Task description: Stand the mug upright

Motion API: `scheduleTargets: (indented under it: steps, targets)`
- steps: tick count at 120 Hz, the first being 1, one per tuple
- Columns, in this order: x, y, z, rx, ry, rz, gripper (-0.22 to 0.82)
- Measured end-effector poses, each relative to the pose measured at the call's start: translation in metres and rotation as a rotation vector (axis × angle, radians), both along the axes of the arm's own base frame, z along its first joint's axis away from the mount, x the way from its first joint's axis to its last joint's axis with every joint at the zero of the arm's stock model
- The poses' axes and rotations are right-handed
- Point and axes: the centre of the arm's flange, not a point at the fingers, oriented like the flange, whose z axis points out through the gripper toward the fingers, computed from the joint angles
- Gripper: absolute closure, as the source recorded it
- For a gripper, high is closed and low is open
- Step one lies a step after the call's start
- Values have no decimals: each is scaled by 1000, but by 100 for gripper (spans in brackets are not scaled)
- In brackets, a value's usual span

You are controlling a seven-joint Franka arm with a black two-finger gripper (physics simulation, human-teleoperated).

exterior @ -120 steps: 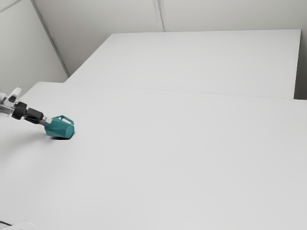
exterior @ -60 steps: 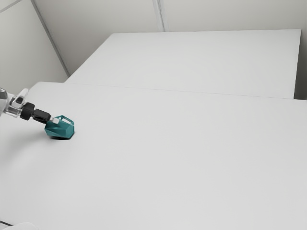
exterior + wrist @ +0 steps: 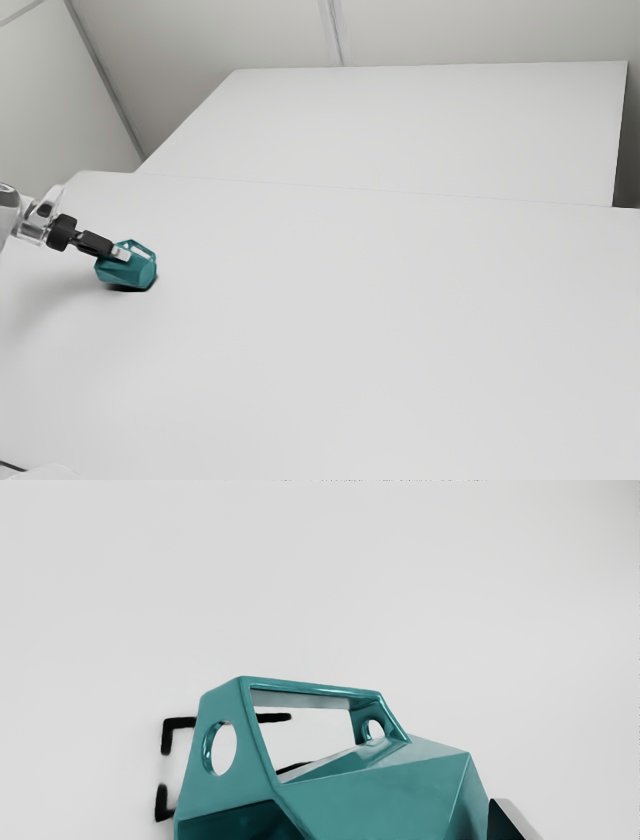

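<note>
The teal faceted mug (image 3: 138,273) lies on its side on the white table, its handle pointing up. My gripper (image 3: 120,254) is at the mug in the exterior view, reaching in from the left and overlapping its upper body near the handle. In the wrist view the mug (image 3: 370,800) shows its handle frame with round holes and part of its dark inside. A dark, grey-edged part of the gripper (image 3: 507,825) stands right beside the end of the mug away from that opening. The mug hides the gripper's other side.
The white table (image 3: 380,320) extends widely around the mug. Black corner marks (image 3: 166,735) are on the surface beside and beneath the mug. Another white surface (image 3: 400,130) lies beyond the table's far edge, with pale walls behind.
My gripper has advanced along the mug toward the exterior view's right and now overlaps more of it. The mug has shifted very slightly the same way, still on its side.
</note>
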Motion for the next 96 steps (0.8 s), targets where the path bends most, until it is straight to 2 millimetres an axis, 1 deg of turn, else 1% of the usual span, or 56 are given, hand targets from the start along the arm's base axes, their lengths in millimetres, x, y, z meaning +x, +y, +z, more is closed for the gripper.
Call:
scheduleTargets:
  steps: [25, 53, 73, 86, 96]
  targets:
    - [0, -3, 3, 0, -4, -6, 46]
    - [-5, -11, 27, 16, -18, -14, 58]
    - [-7, -19, 43, 29, -26, -27, 70]
    - [-8, -24, 54, 43, -31, -33, 74]
    - [-5, -34, 63, 74, -30, -56, 76]
